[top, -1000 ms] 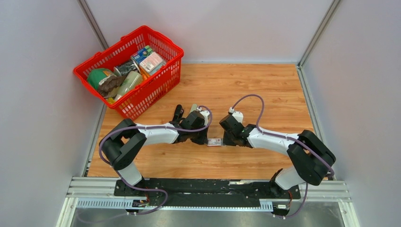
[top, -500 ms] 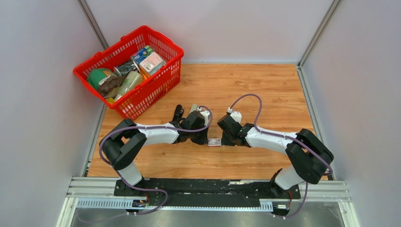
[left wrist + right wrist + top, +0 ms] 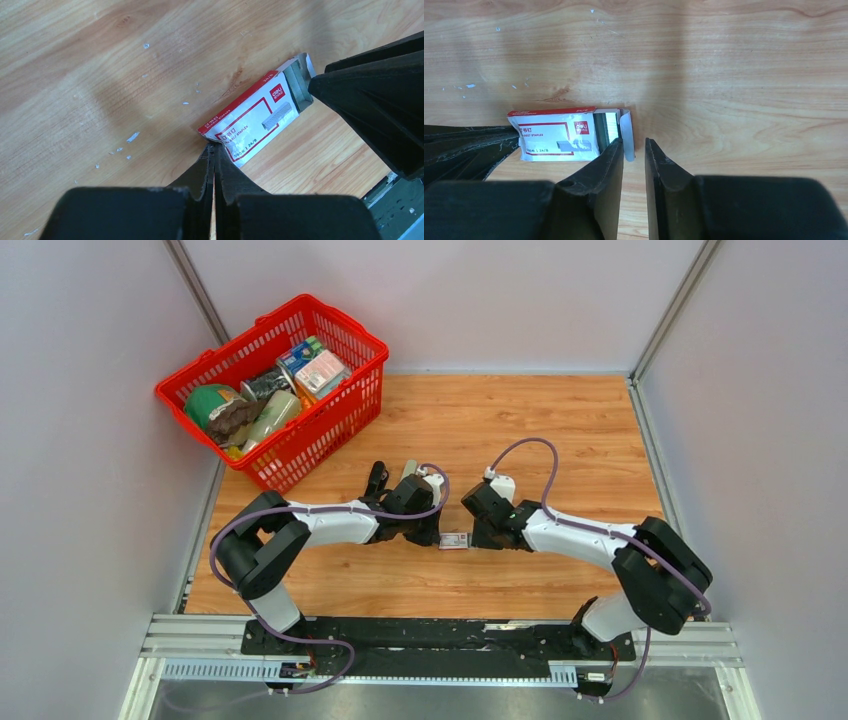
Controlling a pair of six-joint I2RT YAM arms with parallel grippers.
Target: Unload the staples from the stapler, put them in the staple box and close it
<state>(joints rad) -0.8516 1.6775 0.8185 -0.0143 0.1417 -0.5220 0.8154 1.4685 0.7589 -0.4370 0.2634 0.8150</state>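
The small black stapler (image 3: 376, 480) lies on the wooden table just beyond my left wrist, in the top view only. A white-and-red staple box (image 3: 453, 540) lies between my two grippers. My left gripper (image 3: 215, 146) is shut, with its tips against the closed end of the box (image 3: 255, 117). My right gripper (image 3: 634, 142) is open by a narrow gap and empty, its left fingertip beside the box's open white flap (image 3: 626, 135). Grey staples (image 3: 609, 127) show inside that open end. The left gripper (image 3: 428, 532) and right gripper (image 3: 483, 536) flank the box.
A grey-beige oblong bar (image 3: 408, 469) lies beside the stapler. A red basket (image 3: 352, 405) full of groceries stands at the back left. Small white paper flecks (image 3: 132, 136) dot the wood. Grey walls enclose the table on three sides.
My right wrist has shifted a little left and back again. The box and my left arm have not moved.
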